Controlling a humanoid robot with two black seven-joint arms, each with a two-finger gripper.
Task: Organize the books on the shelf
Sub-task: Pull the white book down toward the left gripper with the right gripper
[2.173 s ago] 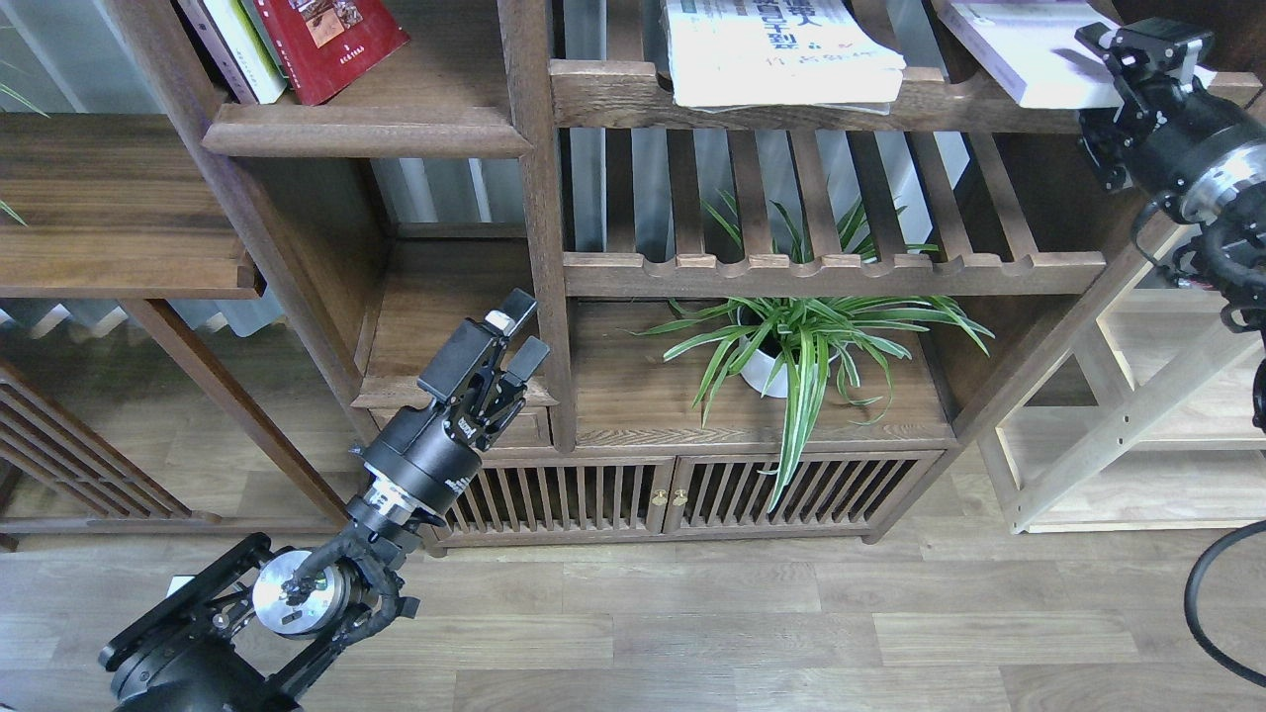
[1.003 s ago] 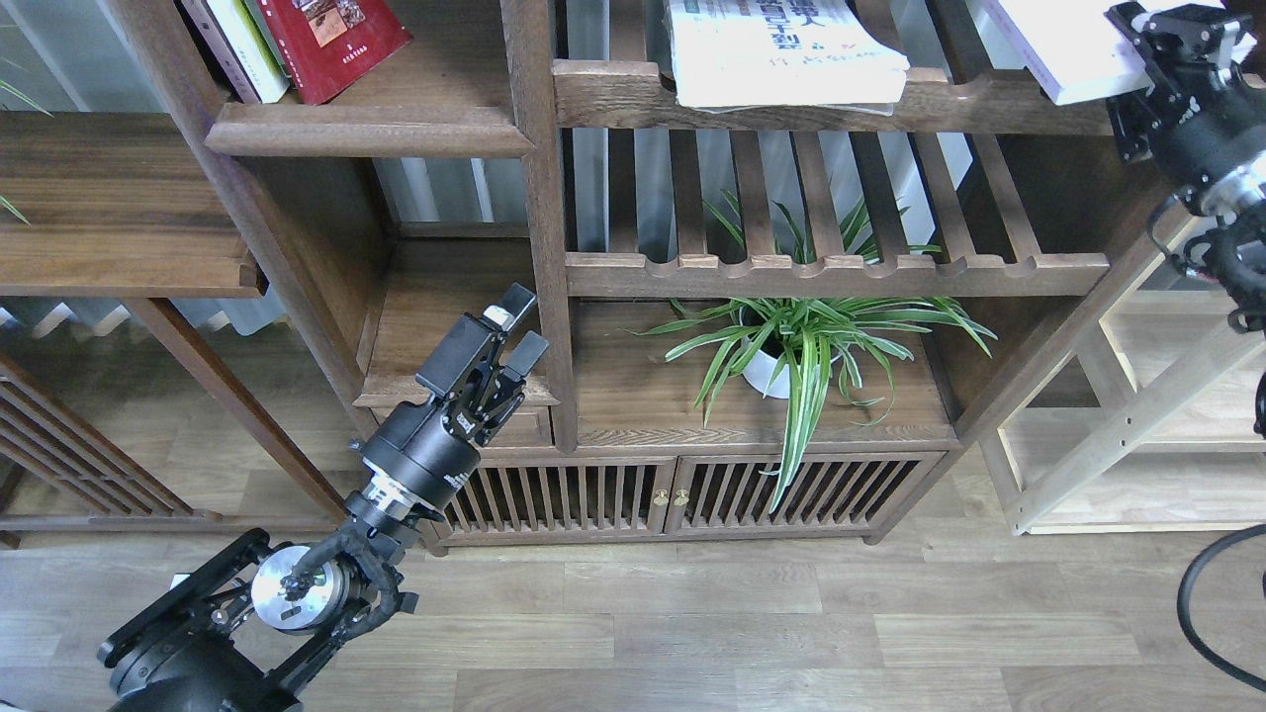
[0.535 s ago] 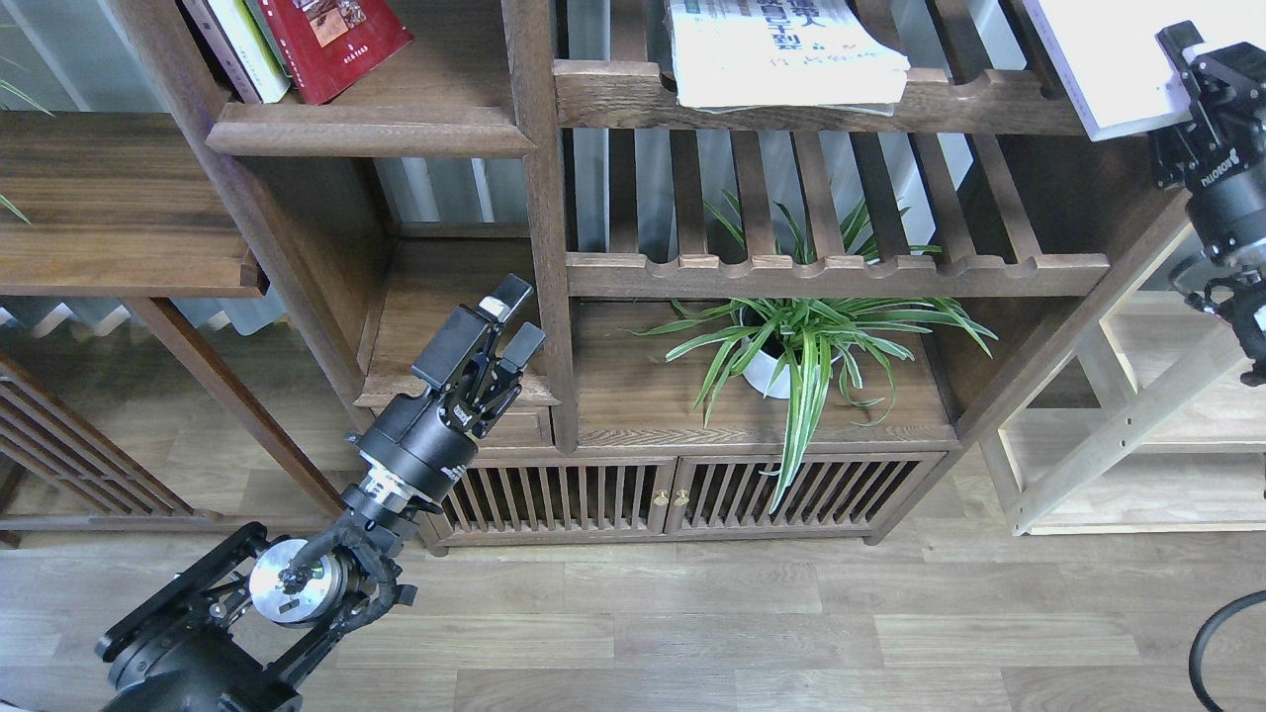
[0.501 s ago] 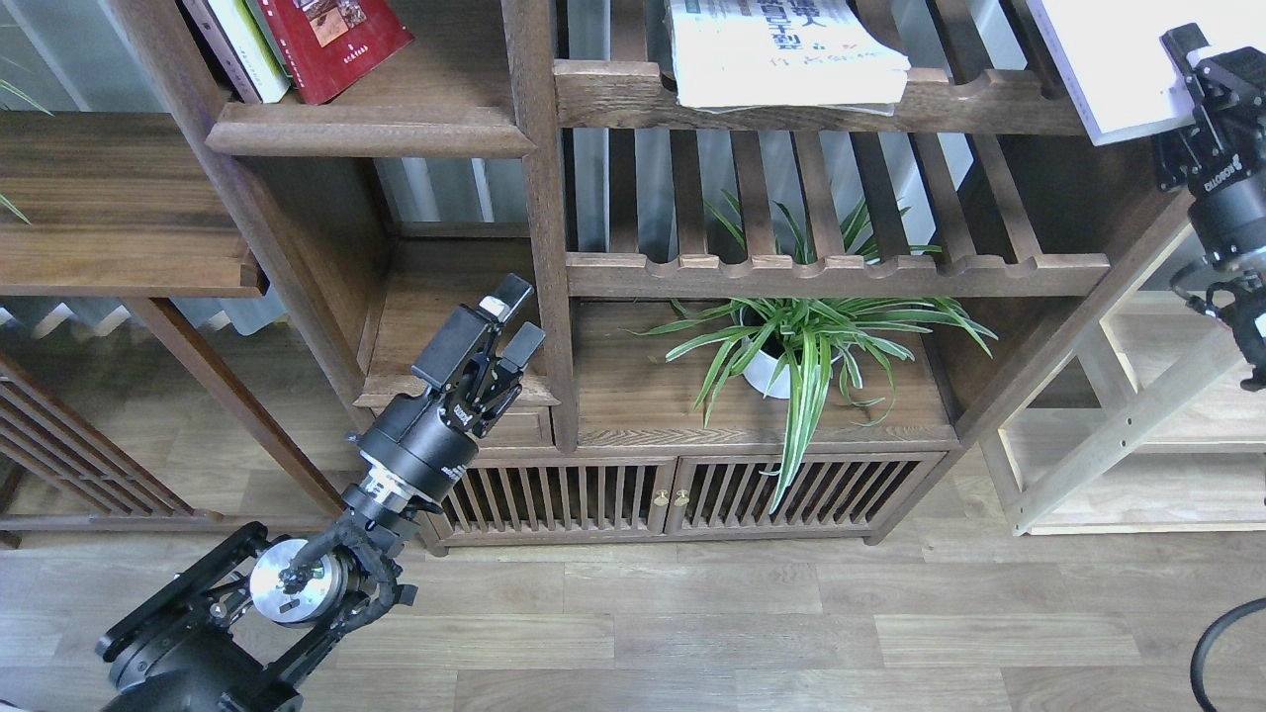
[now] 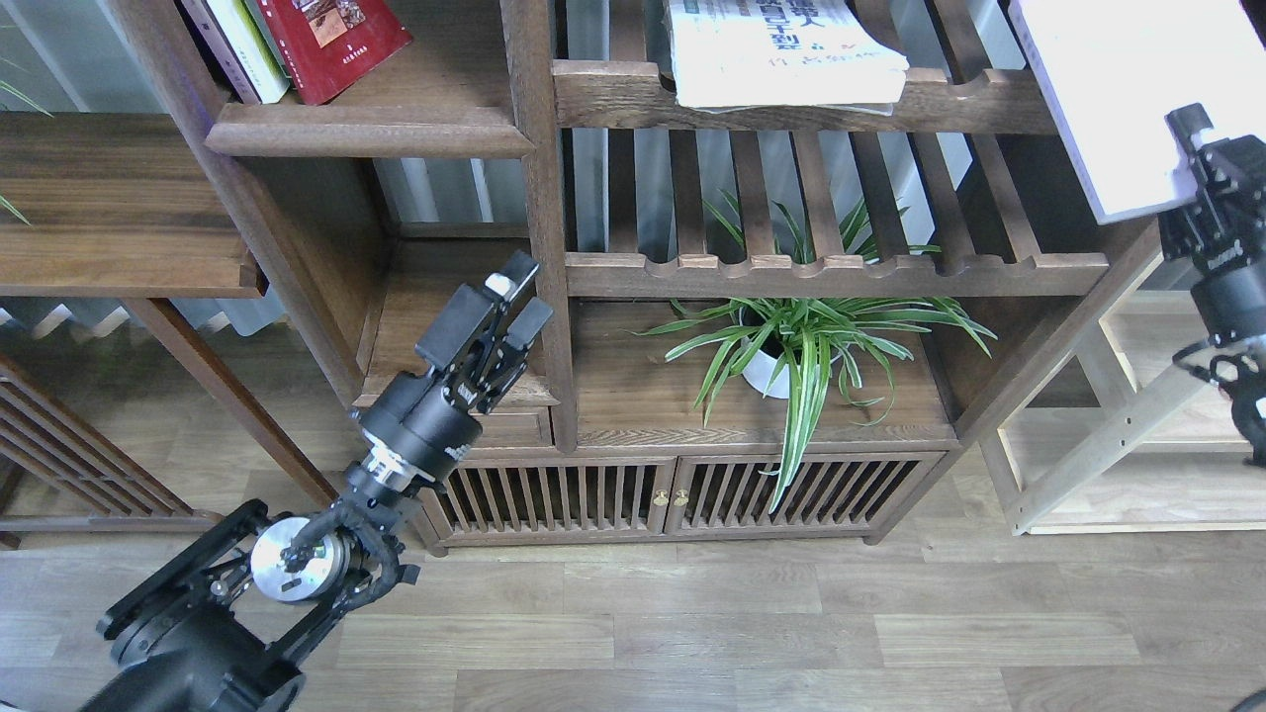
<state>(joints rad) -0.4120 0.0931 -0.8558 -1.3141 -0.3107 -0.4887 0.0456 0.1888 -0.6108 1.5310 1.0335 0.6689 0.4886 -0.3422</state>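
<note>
At far right, the right gripper (image 5: 1192,148) pinches a pale lavender-white book's (image 5: 1128,89) lower corner, drawing it away from the upper shelf; left gripper (image 5: 519,297) hangs empty, slightly parted.

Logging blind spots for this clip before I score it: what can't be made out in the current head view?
- Pale book held by the right gripper: its top is cut off by the upper edge; no cover text visible.
- Red book and its neighbours: upper parts cropped by the same edge.
- White book with green characters: top cropped.
- Plant pot: mostly hidden by leaves.
</note>
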